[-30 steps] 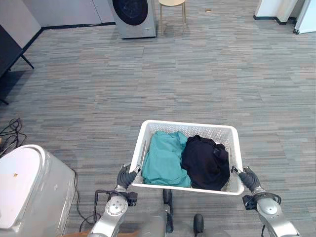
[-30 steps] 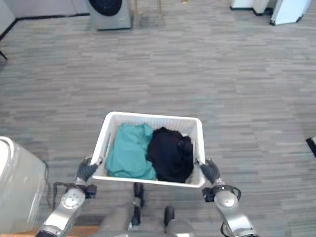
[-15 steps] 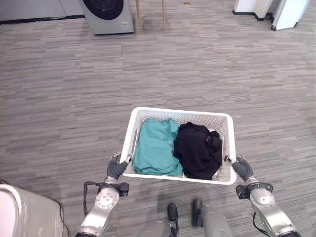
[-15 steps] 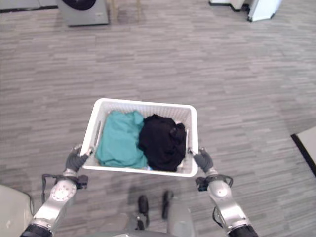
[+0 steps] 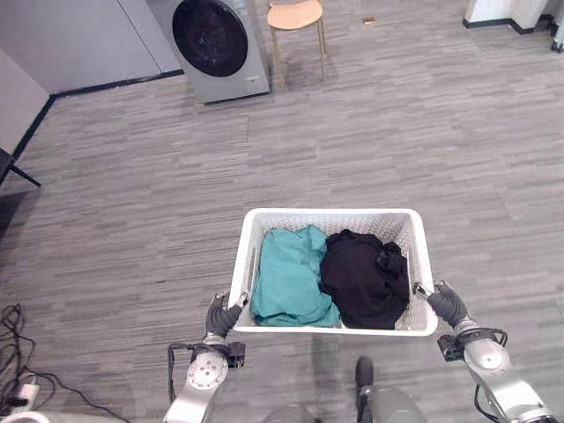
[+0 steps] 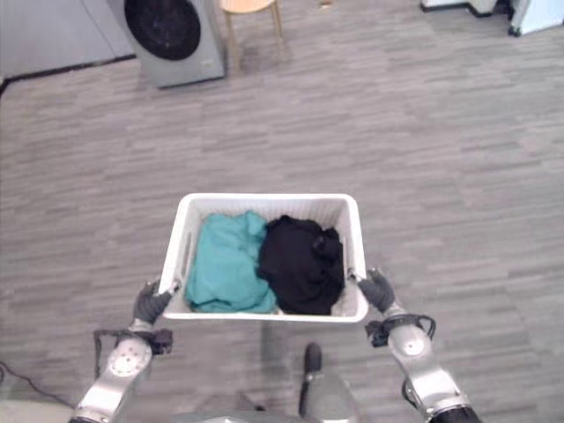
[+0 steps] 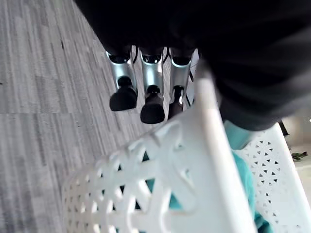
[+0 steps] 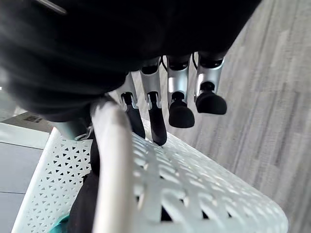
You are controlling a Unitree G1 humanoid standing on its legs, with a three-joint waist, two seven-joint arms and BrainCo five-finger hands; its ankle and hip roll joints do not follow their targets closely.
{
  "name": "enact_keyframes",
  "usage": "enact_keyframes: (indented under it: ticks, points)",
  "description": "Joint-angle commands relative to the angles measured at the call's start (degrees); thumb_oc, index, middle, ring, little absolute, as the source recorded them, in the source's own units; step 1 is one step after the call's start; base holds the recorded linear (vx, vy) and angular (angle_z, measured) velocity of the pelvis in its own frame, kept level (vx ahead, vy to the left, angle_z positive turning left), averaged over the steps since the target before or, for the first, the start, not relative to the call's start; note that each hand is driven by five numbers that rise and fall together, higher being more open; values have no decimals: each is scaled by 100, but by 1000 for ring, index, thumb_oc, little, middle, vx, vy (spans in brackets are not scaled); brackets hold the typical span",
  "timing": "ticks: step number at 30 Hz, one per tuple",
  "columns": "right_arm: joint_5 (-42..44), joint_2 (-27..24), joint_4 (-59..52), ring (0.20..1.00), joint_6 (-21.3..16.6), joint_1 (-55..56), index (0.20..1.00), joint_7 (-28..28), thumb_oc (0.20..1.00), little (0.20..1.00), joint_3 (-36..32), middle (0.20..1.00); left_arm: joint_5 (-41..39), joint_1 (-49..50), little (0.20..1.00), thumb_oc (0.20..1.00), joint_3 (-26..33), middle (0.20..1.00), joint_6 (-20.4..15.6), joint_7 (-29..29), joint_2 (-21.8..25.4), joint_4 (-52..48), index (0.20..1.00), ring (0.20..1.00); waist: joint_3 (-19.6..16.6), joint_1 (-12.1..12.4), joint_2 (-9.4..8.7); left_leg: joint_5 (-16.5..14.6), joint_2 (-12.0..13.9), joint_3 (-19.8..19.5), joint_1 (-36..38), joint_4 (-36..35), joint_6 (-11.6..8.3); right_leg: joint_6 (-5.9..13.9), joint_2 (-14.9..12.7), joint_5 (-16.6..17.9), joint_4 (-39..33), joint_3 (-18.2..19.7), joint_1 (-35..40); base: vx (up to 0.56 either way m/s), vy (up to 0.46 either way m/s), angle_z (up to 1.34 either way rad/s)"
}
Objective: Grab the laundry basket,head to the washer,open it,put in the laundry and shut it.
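White laundry basket (image 5: 414, 231) at frame centre, teal garment (image 5: 291, 286) and black garment (image 5: 364, 278) inside; left robot hand (image 5: 224, 315) and right robot hand (image 5: 447, 304) gripping its side rims. Washer (image 5: 220, 44) upper left.

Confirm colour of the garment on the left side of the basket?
Teal garment, beside a black garment in the white laundry basket; left eye view shows it best.

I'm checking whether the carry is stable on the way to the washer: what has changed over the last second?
The view has swung, so the washer and stool now show more fully ahead; that is camera motion. The left hand and right hand still grip the laundry basket at its ends, with the teal garment and black garment lying as before.
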Motion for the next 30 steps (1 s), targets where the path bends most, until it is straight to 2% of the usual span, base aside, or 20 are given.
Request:
enact_keyframes:
  ticks: [1, 2, 3, 4, 5, 8, 9, 10, 11, 12, 14, 15, 17, 18, 20, 22, 25, 28, 29, 30]
  points:
    - [394, 194, -712, 200, -779, -311, 200, -123, 200, 200, -442, 200, -486, -283, 200, 200, -145, 200, -483, -294, 87, -509, 200, 200, -114, -8, -444, 252, 16, -277, -163, -1795, -21, 1121, -582, -391, -331, 73, 205, 731, -328, -6]
    - [412, 238, -683, 200, -784, -256, 200, -176, 200, 200, -515, 200, -456, -290, 200, 200, -181, 200, -472, -316, 87, -554, 200, 200, -93, 72, -489, 44, -219, -178, -470, -2318, 55, 1187, -527, -487, -459, 89, 478, 682, -200, -5]
    - [438, 316, -639, 200, -791, -239, 200, -233, 200, 200, -524, 200, -406, -311, 200, 200, -176, 200, -453, -318, 121, -630, 200, 200, -114, 152, -452, 471, -328, -112, -774, -3059, 15, 1215, -382, -534, -556, 122, 705, 611, -112, -17]
    - [458, 360, -611, 200, -806, -249, 200, -265, 200, 200, -512, 200, -389, -307, 200, 200, -167, 200, -442, -304, 134, -679, 200, 200, -104, 208, -422, 745, -379, -100, -867, -3403, -40, 1214, -281, -575, -584, 167, 837, 669, -54, -16]
    - [477, 442, -559, 200, -828, -310, 200, -336, 200, 200, -487, 200, -373, -323, 200, 200, -181, 200, -437, -303, 152, -777, 200, 200, -84, 303, -391, 1108, -349, 12, -1109, -4005, -132, 1207, -151, -729, -588, 245, 1134, 591, -27, -49]
    - [423, 516, -565, 200, -824, -359, 200, -348, 200, 200, -448, 200, -331, -278, 200, 200, -185, 200, -444, -329, 172, -832, 200, 200, -131, 404, -399, 1161, -291, 34, -973, -4194, -88, 1197, -70, -942, -475, 351, 1352, 519, 42, -69]
    - [388, 664, -594, 200, -846, -369, 200, -286, 200, 200, -322, 200, -392, -243, 200, 200, -231, 200, -451, -343, 184, -855, 200, 200, -262, 460, -531, 1003, -407, -94, -869, -3778, 86, 1346, -205, -1056, -38, 449, 1469, 467, 95, -26]
    - [388, 664, -595, 200, -845, -370, 200, -286, 200, 200, -323, 200, -392, -245, 200, 200, -230, 200, -451, -343, 184, -855, 200, 200, -272, 469, -522, 1016, -392, -90, -886, -3781, 84, 1342, -192, -1041, -39, 457, 1447, 755, 180, -33]
    - [324, 691, -622, 200, -840, -398, 200, -239, 200, 200, -263, 200, -361, -226, 200, 200, -237, 200, -435, -338, 249, -847, 200, 200, -317, 488, -617, 795, -460, -17, -682, -3703, 260, 1523, -315, -865, 694, 531, 1301, 266, 84, -85]
    - [323, 691, -622, 200, -839, -401, 200, -239, 200, 200, -264, 200, -361, -229, 200, 200, -236, 200, -436, -338, 249, -846, 200, 200, -329, 500, -606, 808, -443, -9, -701, -3706, 257, 1517, -300, -850, 695, 543, 1274, 401, 129, -94]
    - [297, 726, -693, 200, -845, -428, 200, -161, 200, 200, -231, 200, -343, -269, 200, 200, -233, 200, -421, -336, 345, -832, 200, 200, -313, 436, -642, 571, -484, 11, -458, -3675, 398, 1785, -387, -424, 1588, 629, 839, 314, 83, -51]
    - [298, 774, -716, 200, -833, -447, 200, -108, 200, 200, -174, 200, -335, -322, 200, 200, -239, 200, -413, -279, 378, -790, 200, 200, -243, 360, -613, 378, -496, -34, -128, -3728, 484, 1818, -494, -245, 2004, 560, 343, 289, 50, -28]
    - [304, 764, -725, 200, -818, -445, 200, -89, 200, 200, -173, 200, -334, -326, 200, 200, -242, 200, -412, -279, 384, -801, 200, 200, -229, 322, -557, 344, -476, -83, -25, -3783, 484, 1747, -468, -268, 1938, 520, 119, 316, 24, 10]
    - [359, 763, -707, 200, -811, -458, 200, -77, 200, 200, -179, 200, -354, -312, 200, 200, -202, 200, -420, -278, 380, -782, 200, 200, -192, 235, -465, 241, -448, -146, 233, -3910, 439, 1606, -487, -511, 1506, 375, -234, 347, 9, 29]
    - [396, 757, -713, 200, -806, -475, 200, -67, 200, 200, -182, 200, -375, -293, 200, 200, -173, 200, -423, -281, 370, -781, 200, 200, -152, 179, -443, 179, -444, -187, 390, -3968, 403, 1558, -537, -511, 1186, 296, -383, 321, -42, 34]
    - [441, 740, -708, 200, -784, -466, 200, -59, 200, 200, -183, 200, -395, -271, 200, 200, -119, 200, -425, -276, 330, -728, 200, 200, -103, 93, -417, 48, -426, -271, 655, -4045, 313, 1564, -624, -359, 443, 196, -507, 393, -120, 38]
    - [404, 736, -688, 200, -771, -464, 200, -44, 200, 200, -189, 200, -385, -289, 200, 200, -1, 200, -483, -230, 266, -571, 200, 200, -17, 19, -388, -188, -303, -410, 1043, -4050, 131, 1742, -928, 14, -307, 64, -911, 423, -208, 35]
    - [365, 710, -737, 200, -788, -417, 200, 6, 200, 200, -190, 200, -369, -230, 200, 200, -3, 200, -537, -257, 217, -548, 200, 200, -89, -45, -465, -488, -254, -549, 1344, -3916, 21, 1776, -1022, 222, -273, 251, -831, 381, -223, 63]
    - [365, 709, -738, 200, -788, -412, 200, 6, 200, 200, -188, 200, -368, -223, 200, 200, -3, 200, -537, -257, 216, -551, 200, 200, -85, -43, -460, -499, -248, -547, 1350, -3905, 20, 1777, -1016, 220, -273, 252, -821, 472, -306, 84]
    - [346, 650, -689, 200, -793, -427, 200, 43, 200, 200, -174, 200, -382, -135, 200, 200, 2, 200, -551, -263, 128, -514, 200, 200, -219, -61, -403, -335, -53, -586, 1423, -3598, -148, 1665, -942, 302, -119, 174, -716, 421, -306, 72]
